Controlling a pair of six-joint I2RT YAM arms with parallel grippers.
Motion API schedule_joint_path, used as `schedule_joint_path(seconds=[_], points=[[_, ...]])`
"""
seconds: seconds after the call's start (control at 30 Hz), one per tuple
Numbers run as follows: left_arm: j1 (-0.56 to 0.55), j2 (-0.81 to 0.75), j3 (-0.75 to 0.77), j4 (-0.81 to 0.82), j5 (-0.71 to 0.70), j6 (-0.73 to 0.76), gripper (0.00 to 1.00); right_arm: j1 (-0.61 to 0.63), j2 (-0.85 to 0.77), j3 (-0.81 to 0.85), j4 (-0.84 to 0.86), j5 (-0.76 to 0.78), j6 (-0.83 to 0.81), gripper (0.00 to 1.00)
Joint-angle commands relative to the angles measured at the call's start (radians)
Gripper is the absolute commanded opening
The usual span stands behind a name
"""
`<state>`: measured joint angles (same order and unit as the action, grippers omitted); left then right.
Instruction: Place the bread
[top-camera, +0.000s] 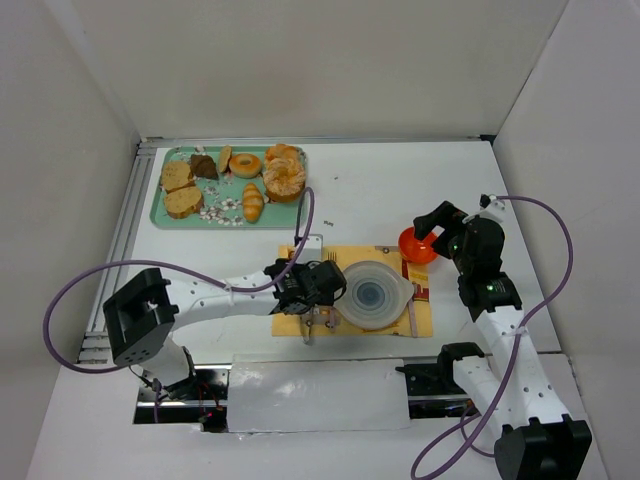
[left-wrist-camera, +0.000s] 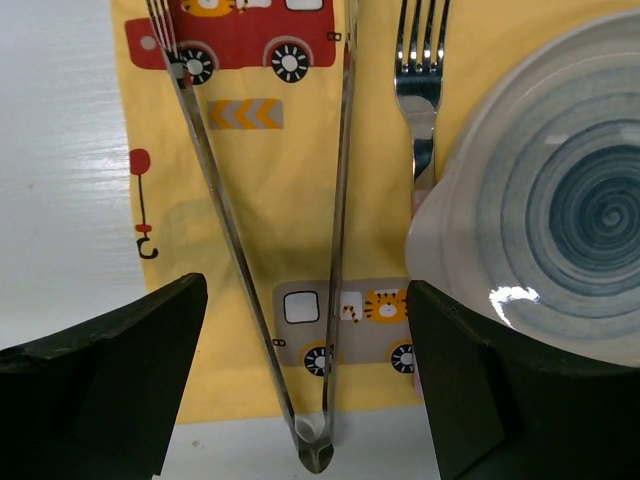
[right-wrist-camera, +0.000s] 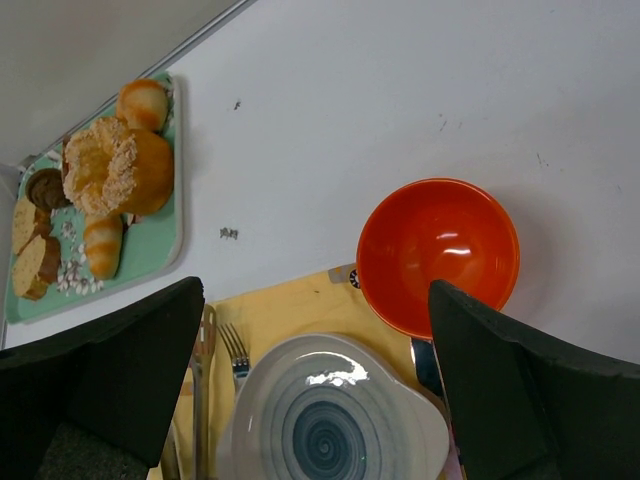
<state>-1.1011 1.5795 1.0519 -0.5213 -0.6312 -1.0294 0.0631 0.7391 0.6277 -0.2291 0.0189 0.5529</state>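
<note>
Tongs (left-wrist-camera: 316, 455) lie on the placemat (left-wrist-camera: 280, 180) between the left pincer's (left-wrist-camera: 305, 290) parted jaws; right pincer (right-wrist-camera: 315, 288) gapes too.

Pretty clearly a robot lab cell I'm logged into: plain white wall panels (top-camera: 70, 100) box in a white table (top-camera: 400, 180), with a metal rail (top-camera: 118, 230) down one side, two robot arms (top-camera: 210, 300) bolted on, and a place setting on a cartoon placemat (left-wrist-camera: 290, 180).
</note>
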Motion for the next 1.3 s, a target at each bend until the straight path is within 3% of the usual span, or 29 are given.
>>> schedule_joint_path(seconds=[0.0,0.47,1.17,1.27], points=[[0.024,0.04,-0.021,0.079,0.024,0.019,0.93,0.007,-0.004,0.0,0.017,0.016,-0.007,1.0],[0.076,0.093,-0.03,0.15,0.093,0.071,0.88,0.007,0.005,0.0,0.017,0.035,-0.007,1.0],[0.104,0.183,-0.052,0.159,0.142,0.02,0.79,0.007,0.014,0.0,0.017,0.053,-0.007,1.0],[0.104,0.183,-0.061,0.15,0.142,0.011,0.72,0.007,0.014,0.0,0.017,0.053,-0.007,1.0]])
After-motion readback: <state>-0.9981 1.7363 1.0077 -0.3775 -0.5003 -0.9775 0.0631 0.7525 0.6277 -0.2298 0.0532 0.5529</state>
